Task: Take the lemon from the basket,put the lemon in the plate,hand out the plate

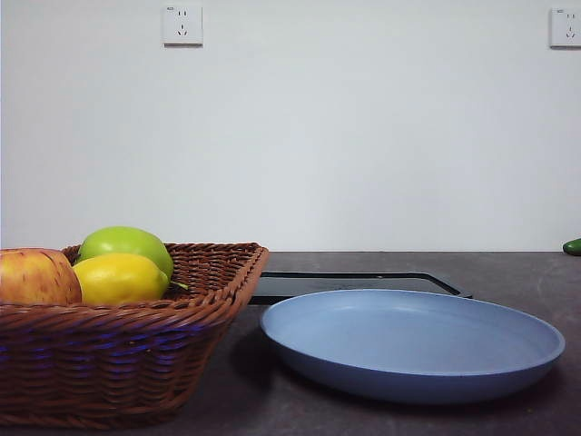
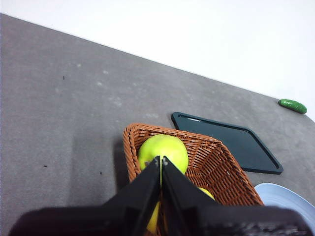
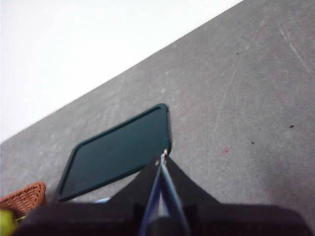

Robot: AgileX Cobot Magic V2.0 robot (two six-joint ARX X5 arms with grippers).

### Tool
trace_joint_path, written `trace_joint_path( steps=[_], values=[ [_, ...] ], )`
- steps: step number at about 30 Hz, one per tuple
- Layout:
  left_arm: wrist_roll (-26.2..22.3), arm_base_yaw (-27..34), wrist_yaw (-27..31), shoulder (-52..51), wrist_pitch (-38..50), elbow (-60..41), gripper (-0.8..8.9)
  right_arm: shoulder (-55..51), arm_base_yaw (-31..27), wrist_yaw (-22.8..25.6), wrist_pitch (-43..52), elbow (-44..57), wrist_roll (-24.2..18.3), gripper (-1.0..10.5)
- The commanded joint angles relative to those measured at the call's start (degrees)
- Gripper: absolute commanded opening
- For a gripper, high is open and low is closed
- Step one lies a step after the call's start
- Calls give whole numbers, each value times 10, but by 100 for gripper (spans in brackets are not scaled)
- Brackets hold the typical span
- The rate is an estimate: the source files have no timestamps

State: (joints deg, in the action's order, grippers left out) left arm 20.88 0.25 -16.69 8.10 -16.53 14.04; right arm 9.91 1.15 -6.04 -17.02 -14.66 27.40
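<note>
Left wrist view: left gripper (image 2: 161,160) with jaws pressed together, gripping nothing, poised short of the basket (image 2: 216,172), presumably ready for descent. Lemon (image 1: 121,278) inside the basket, wedged between green apple (image 1: 127,243) and red-yellow apple (image 1: 36,277). Plate (image 1: 413,343) empty, just beside the basket, likely staged for a short transfer. Right gripper (image 3: 161,160) likewise closed and empty, short of the plate and the black tray (image 3: 118,152). Dark grey table (image 2: 64,113); plain white wall (image 1: 363,136) with sockets (image 1: 182,25).
</note>
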Motion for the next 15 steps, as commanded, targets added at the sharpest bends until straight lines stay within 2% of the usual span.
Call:
trace_joint_path(
  steps=[1,5,10,13,15],
  values=[
    [-10,1,-2,42,2,35,7,47,0,-1,-21,-50,-36,4],
    [-47,1,-19,111,-8,83,7,127,0,-3,-64,-121,-85,4],
    [-75,1,-54,208,-12,146,7,241,0,-37,-129,-209,-141,4],
    [-78,1,-83,269,-19,184,7,315,0,-75,-173,-258,-171,4],
    [-99,0,-110,320,-32,213,7,370,1,-118,-194,-284,-191,4]
  ],
)
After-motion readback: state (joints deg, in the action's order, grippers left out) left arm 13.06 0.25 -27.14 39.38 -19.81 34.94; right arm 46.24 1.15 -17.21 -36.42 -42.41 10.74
